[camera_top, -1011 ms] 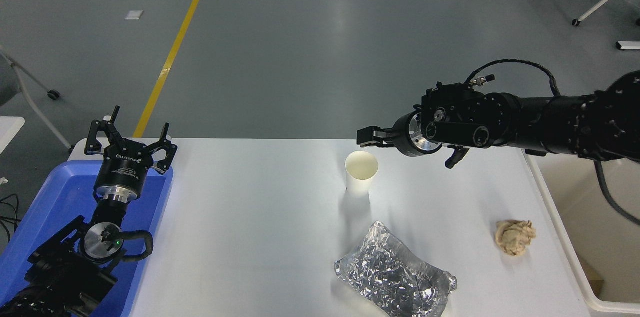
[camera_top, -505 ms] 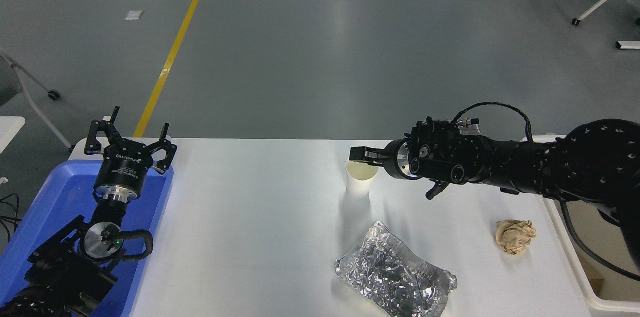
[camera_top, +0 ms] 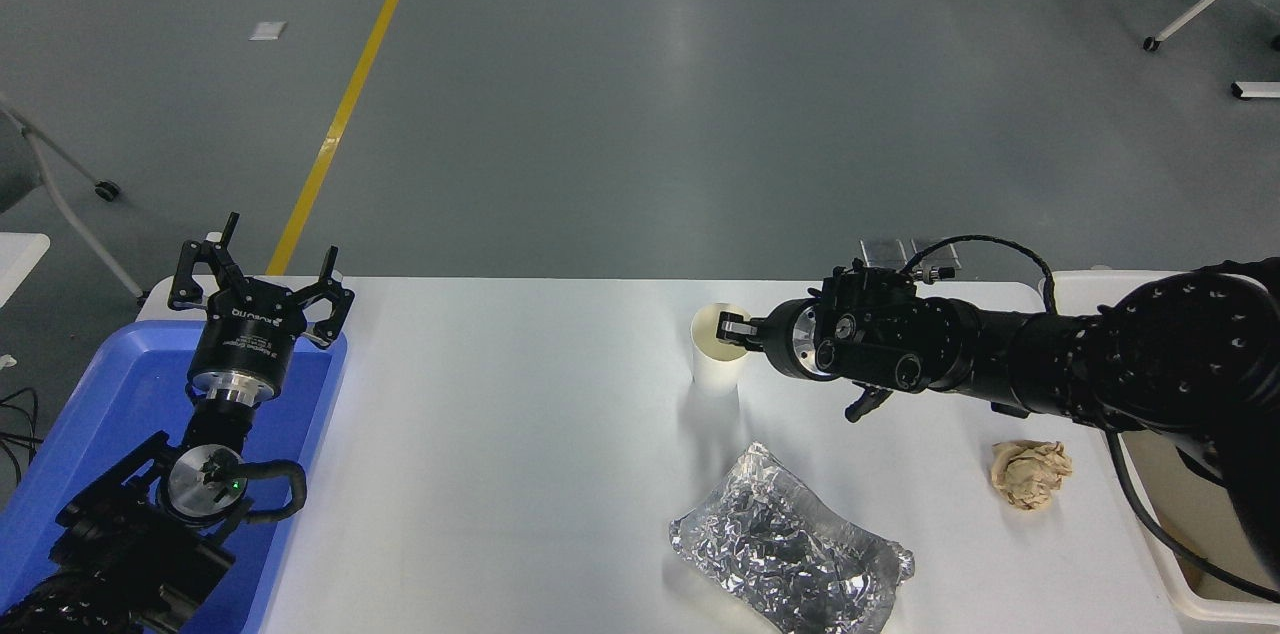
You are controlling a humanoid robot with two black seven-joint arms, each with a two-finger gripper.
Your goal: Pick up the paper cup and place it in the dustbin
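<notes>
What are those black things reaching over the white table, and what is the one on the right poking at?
They are a robot's two arms, filmed from a camera high up on the robot. Each ends in a claw. The left claw is parked, open, over a blue tray. The right claw reaches across the table to the rim of a white paper cup, one finger at its mouth; I cannot tell if it grips yet. Nearby lie a silver foil packet and a crumpled paper ball. The cream dustbin waits at the right edge.

white table [camera_top: 500, 474] | paper cup [camera_top: 716, 364] | foil packet [camera_top: 790, 544] | paper ball [camera_top: 1030, 474]
</notes>
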